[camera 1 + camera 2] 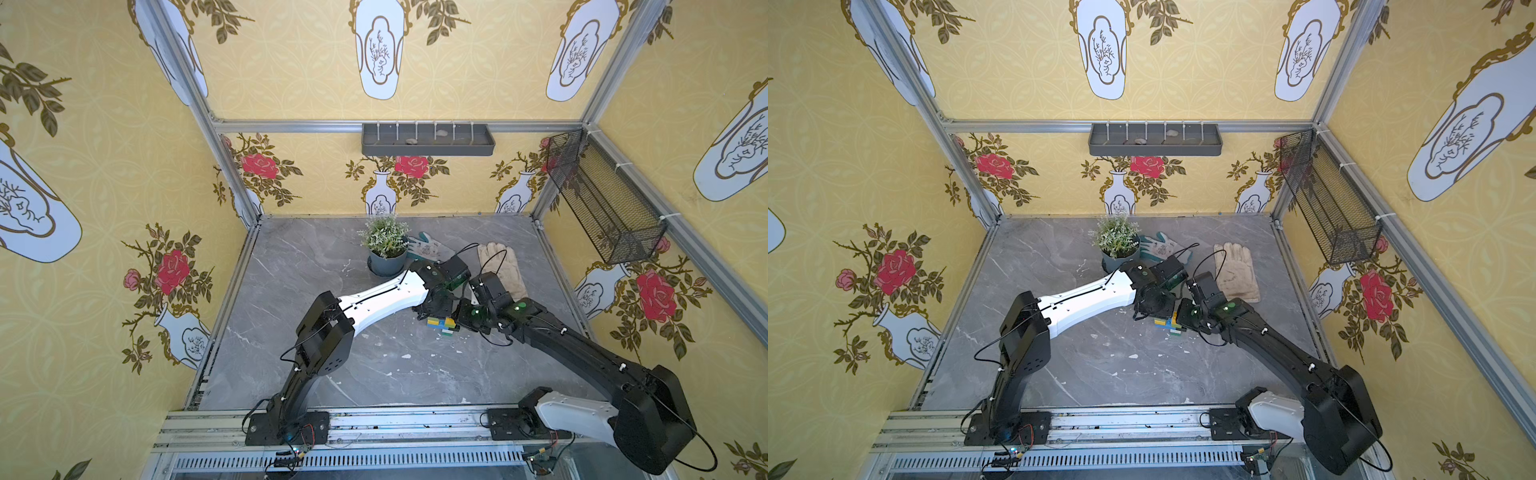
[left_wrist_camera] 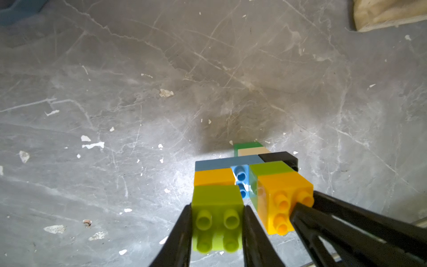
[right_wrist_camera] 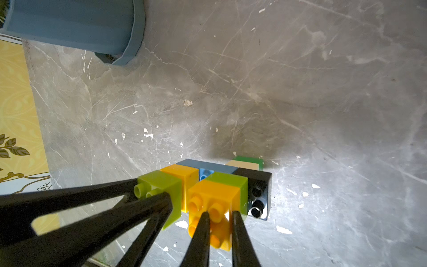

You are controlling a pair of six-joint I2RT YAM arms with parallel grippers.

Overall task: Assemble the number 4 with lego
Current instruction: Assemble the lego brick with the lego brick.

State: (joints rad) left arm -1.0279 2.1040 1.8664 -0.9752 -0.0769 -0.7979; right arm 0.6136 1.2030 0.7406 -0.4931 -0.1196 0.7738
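Number 4 lay on the worktop, just right of centre frame. Left gripper clamped its lime brick, right gripper pinched almost closed on the yellow brick. I'd squeeze evenly, no twisting.

Yellow wallpaper printed with white vases and red roses is covering all three walls. Aluminium frame bars are running up the corners and across the back wall. A grey tray shelf is hanging from the back bar, and a black mesh basket is hanging on the right wall. The desk is showing grey marble veining and scattered white chips. A potted plant is standing near the back, with a teal-cuffed glove and a tan glove lying beside it. Light is glaring off the desk in both wrist views.
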